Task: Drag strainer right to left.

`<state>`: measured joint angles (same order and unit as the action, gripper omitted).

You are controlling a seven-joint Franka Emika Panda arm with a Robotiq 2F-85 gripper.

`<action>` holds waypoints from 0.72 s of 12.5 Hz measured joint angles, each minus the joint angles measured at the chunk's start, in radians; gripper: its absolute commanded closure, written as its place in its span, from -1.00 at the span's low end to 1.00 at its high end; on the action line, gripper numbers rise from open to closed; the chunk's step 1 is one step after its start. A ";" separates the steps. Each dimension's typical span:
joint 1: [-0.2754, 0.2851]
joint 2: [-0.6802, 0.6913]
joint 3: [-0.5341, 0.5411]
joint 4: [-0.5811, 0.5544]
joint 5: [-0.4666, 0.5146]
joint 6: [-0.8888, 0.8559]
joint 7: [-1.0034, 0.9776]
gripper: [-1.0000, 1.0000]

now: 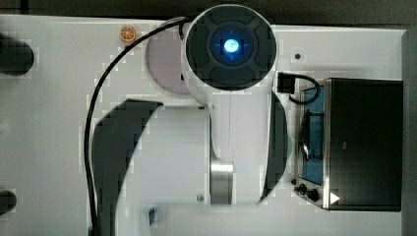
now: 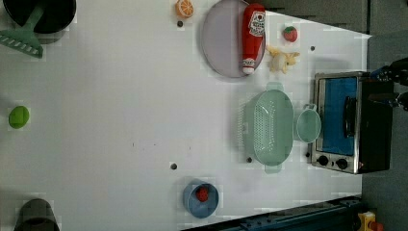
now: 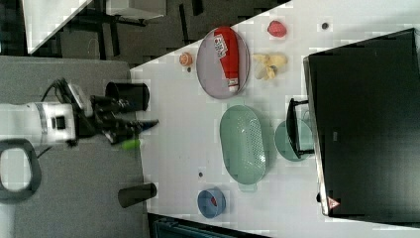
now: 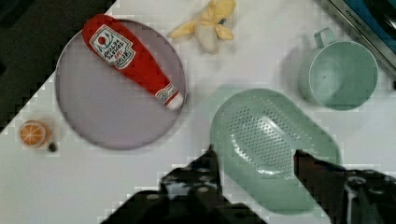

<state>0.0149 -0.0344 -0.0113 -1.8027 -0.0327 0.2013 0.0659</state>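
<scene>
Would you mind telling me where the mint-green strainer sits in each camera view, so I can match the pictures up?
Top view: I cannot find it; the arm covers the middle.
Left view: strainer right of centre, between the mug and open table.
Right view: strainer at centre, below the plate.
Wrist view: strainer just ahead of the gripper.
Shared landmark: the toaster oven, right of the mug in the left and right views.

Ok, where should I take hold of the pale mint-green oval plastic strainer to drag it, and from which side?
Grip the wide smooth rim of the pale mint-green oval plastic strainer on a long side, from above, one finger inside and one outside. It lies flat and open-side up. In the left view, choose the left long edge: the round green mug crowds the right one. The open gripper hangs above it.
</scene>
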 measured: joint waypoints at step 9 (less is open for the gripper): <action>-0.024 -0.556 -0.050 -0.393 -0.017 -0.101 0.045 -1.00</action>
<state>-0.0095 -0.5908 -0.0608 -2.1953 -0.0496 0.0999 0.1111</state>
